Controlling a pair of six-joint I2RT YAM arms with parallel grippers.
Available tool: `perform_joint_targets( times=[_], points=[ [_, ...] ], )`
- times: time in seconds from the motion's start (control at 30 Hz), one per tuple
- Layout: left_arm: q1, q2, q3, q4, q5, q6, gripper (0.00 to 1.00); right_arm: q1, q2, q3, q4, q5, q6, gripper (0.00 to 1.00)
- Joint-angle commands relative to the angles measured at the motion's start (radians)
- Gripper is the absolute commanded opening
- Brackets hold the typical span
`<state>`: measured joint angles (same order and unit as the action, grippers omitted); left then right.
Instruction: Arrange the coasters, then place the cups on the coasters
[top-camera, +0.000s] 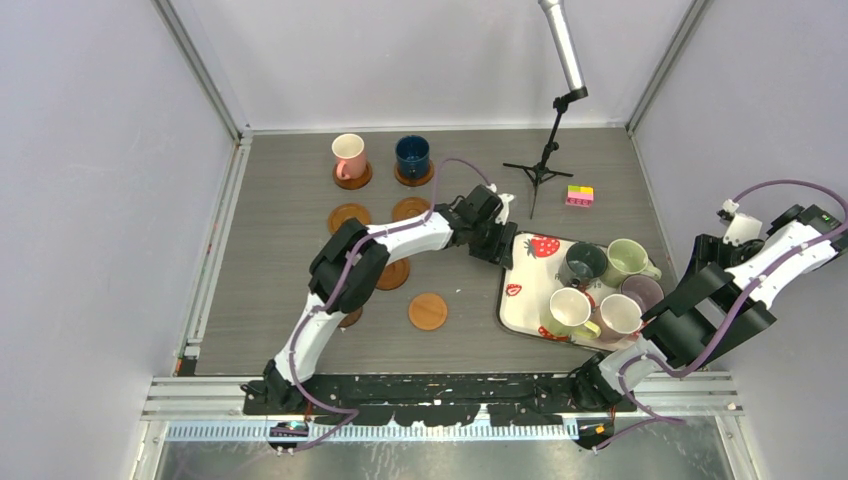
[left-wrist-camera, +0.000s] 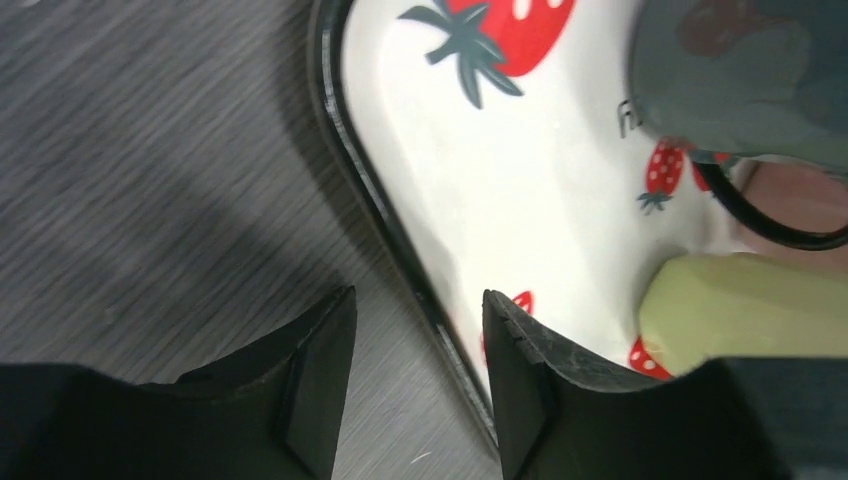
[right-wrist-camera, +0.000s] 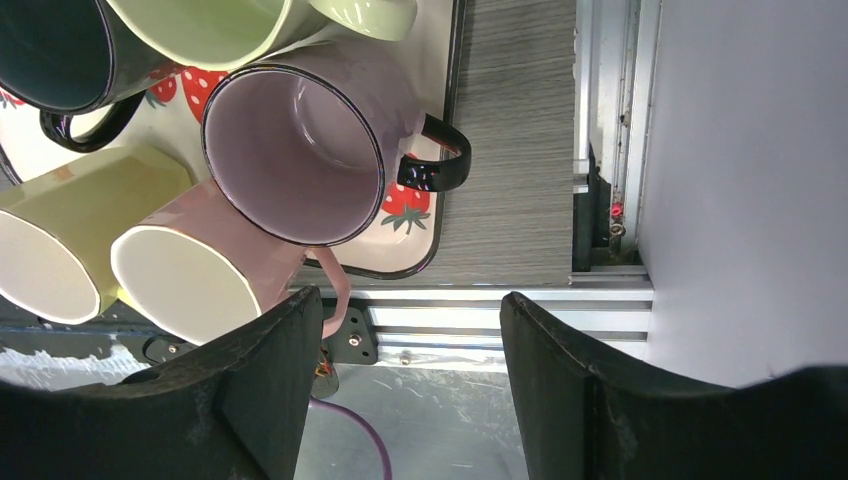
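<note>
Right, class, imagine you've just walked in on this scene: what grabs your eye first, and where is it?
A white strawberry-print tray on the right of the table holds five cups crowded together. At the far edge a pink cup and a dark blue cup already stand on coasters, with bare coasters scattered nearer. The left gripper hovers, jaws open, over the tray's left rim.

Pink cup (top-camera: 349, 155) and blue cup (top-camera: 412, 155) upright on round brown coasters (top-camera: 352, 183), far side, other coasters bare nearer, grey, green, purple, yellow, cream cups (top-camera: 584, 262) clustered on tray (top-camera: 522, 292)
</note>
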<state>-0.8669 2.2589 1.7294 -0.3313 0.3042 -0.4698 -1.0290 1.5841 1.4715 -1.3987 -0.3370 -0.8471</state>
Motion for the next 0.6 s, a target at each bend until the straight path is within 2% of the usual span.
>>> perform_joint_targets(
  times=[0.0, 0.13, 0.47, 0.57],
  points=[
    [-0.006, 0.055, 0.033, 0.046, 0.098, -0.115, 0.51, -0.02, -0.023, -0.008, 0.012, -0.009, -0.014, 0.7],
    [-0.005, 0.079, 0.046, 0.064, 0.105, -0.145, 0.41, -0.02, -0.029, -0.012, 0.001, -0.023, -0.022, 0.7],
    [0.075, 0.125, 0.109, -0.018, 0.019, -0.149, 0.01, -0.02, -0.029, 0.0, -0.032, -0.06, -0.036, 0.7],
    [0.099, 0.134, 0.118, -0.025, 0.017, -0.136, 0.0, -0.02, -0.025, 0.002, -0.039, -0.076, -0.038, 0.7]
  ],
)
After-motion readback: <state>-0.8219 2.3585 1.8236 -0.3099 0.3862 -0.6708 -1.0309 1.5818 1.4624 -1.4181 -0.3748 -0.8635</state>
